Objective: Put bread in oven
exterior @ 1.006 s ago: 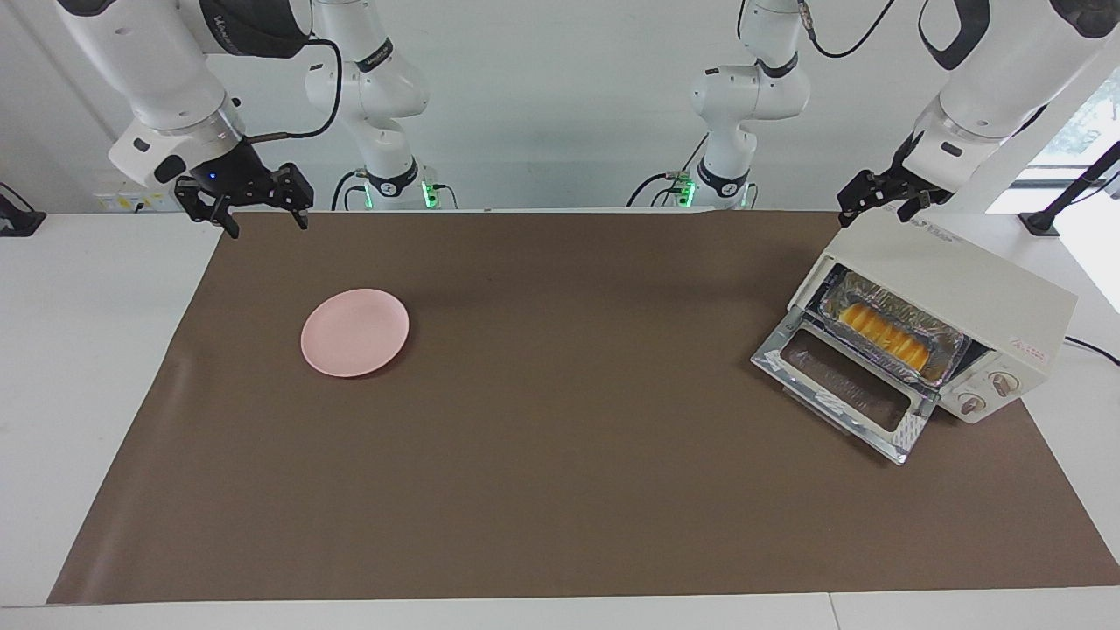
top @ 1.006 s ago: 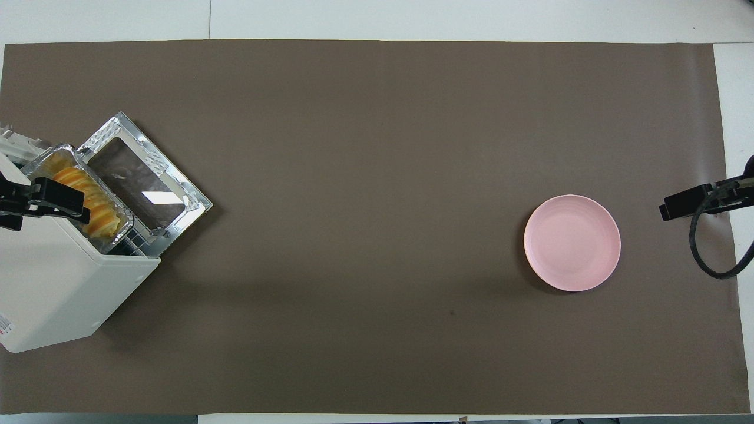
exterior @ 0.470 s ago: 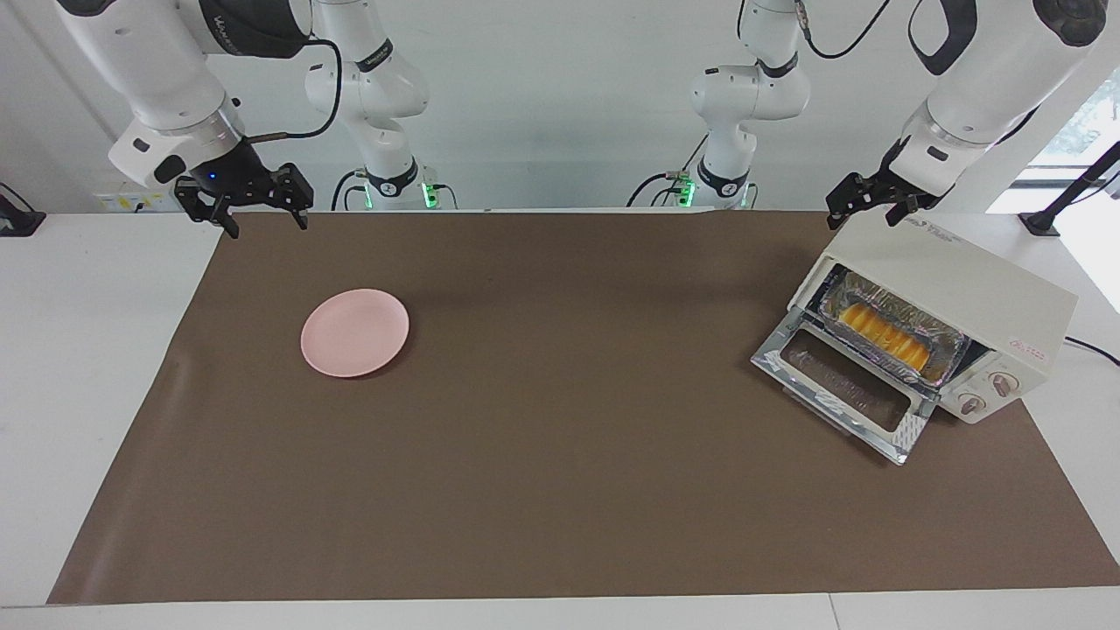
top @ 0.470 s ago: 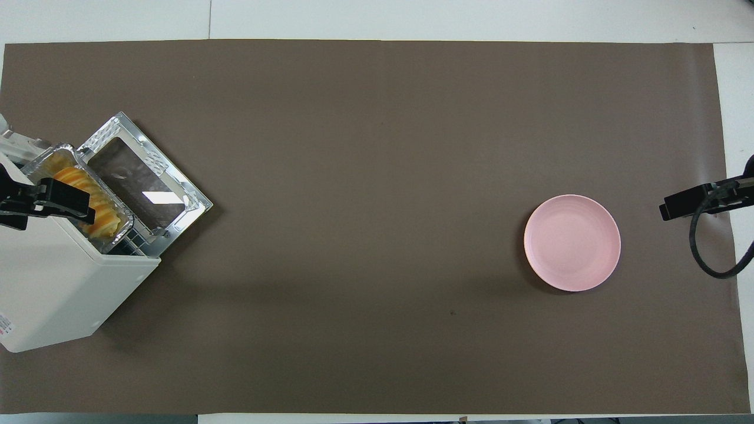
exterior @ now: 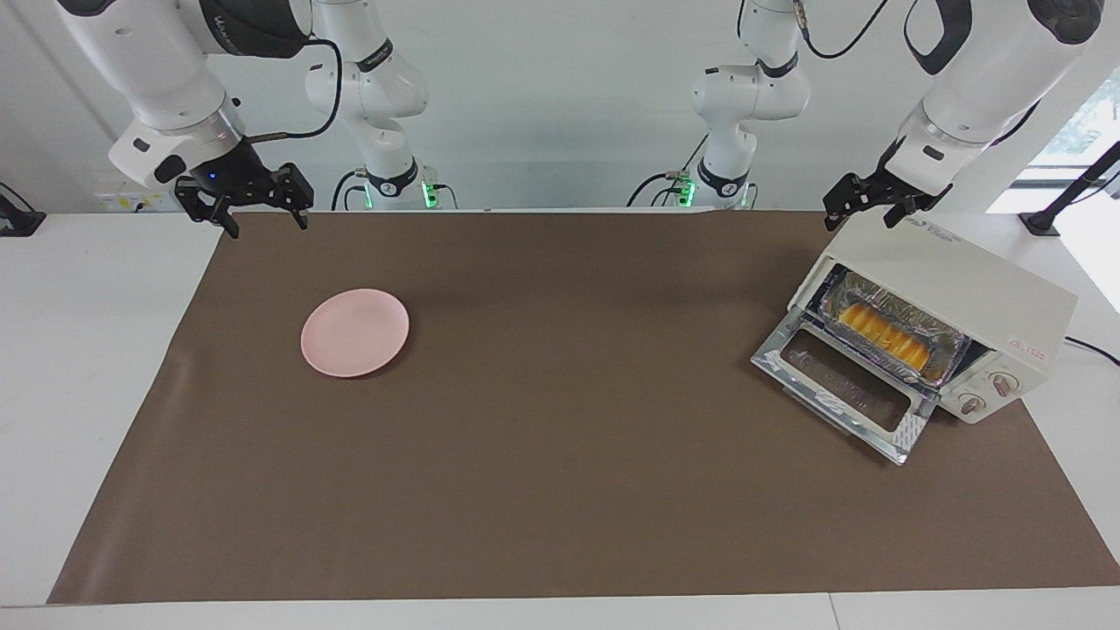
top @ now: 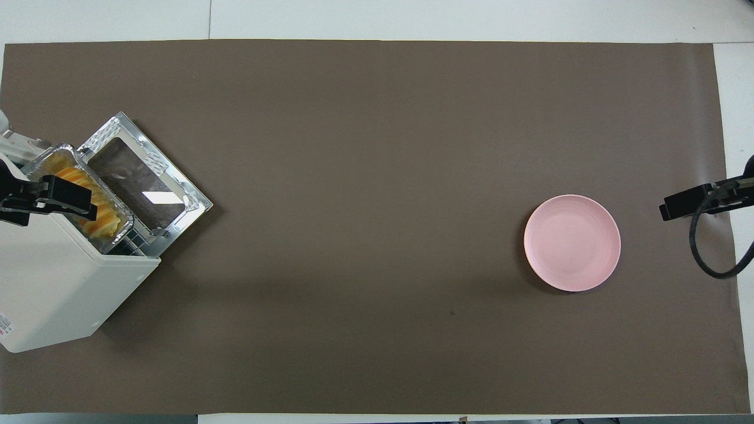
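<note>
The cream-white oven (exterior: 962, 289) stands at the left arm's end of the table with its glass door (exterior: 840, 389) dropped open. The yellow-orange bread (exterior: 884, 337) lies in a silver foil tray (exterior: 949, 350) on the rack inside the oven. My left gripper (exterior: 859, 215) hangs open and empty over the oven's top corner nearest the robots. My right gripper (exterior: 262, 220) is open and empty, waiting above the mat's edge at the right arm's end. In the overhead view the oven (top: 59, 288), the bread (top: 94, 203), the left gripper (top: 56, 200) and the right gripper (top: 686, 206) also show.
A round pink plate (exterior: 354, 332) lies on the brown mat (exterior: 560, 490) toward the right arm's end; it also shows in the overhead view (top: 572, 242). The open oven door juts out over the mat. A black cable runs from the oven off the table.
My left gripper still hangs over the oven's top. The right arm, the bread and the oven have stayed still.
</note>
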`<state>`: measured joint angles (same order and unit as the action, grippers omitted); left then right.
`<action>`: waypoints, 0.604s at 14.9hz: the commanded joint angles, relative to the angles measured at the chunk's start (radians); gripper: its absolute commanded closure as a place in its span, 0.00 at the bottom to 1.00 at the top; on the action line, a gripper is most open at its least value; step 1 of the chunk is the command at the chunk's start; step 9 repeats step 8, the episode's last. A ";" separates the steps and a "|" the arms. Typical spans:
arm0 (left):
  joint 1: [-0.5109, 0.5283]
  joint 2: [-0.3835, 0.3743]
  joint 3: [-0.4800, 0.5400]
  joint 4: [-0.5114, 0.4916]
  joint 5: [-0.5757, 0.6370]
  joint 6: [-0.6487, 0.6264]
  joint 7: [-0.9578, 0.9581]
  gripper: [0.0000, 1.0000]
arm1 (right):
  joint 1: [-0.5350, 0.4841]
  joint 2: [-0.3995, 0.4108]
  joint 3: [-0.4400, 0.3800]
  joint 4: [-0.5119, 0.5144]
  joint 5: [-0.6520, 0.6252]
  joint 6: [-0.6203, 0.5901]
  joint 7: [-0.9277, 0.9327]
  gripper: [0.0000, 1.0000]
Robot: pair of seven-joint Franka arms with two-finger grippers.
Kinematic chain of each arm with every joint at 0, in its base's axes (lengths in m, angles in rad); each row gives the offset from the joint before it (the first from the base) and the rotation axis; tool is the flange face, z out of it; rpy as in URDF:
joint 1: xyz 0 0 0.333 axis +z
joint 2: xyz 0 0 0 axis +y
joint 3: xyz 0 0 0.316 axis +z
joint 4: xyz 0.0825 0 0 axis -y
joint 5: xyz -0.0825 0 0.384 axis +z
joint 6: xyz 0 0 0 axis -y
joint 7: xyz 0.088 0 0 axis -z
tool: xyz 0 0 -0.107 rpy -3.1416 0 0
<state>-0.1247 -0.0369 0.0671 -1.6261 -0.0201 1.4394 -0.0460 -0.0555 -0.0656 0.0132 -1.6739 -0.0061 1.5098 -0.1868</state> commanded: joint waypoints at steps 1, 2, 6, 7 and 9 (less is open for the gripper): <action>-0.006 -0.023 0.003 -0.027 -0.008 0.029 0.011 0.00 | -0.006 -0.014 0.004 -0.015 0.000 0.003 -0.013 0.00; -0.006 -0.023 0.003 -0.031 -0.006 0.048 0.015 0.00 | -0.006 -0.014 0.004 -0.015 0.000 0.003 -0.013 0.00; -0.006 -0.021 0.003 -0.034 -0.006 0.098 0.049 0.00 | -0.006 -0.014 0.004 -0.015 0.000 0.003 -0.013 0.00; -0.006 -0.021 0.003 -0.032 -0.006 0.096 0.048 0.00 | -0.006 -0.014 0.004 -0.015 0.000 0.003 -0.013 0.00; -0.006 -0.021 0.003 -0.032 -0.006 0.096 0.046 0.00 | -0.006 -0.014 0.004 -0.015 0.000 0.003 -0.013 0.00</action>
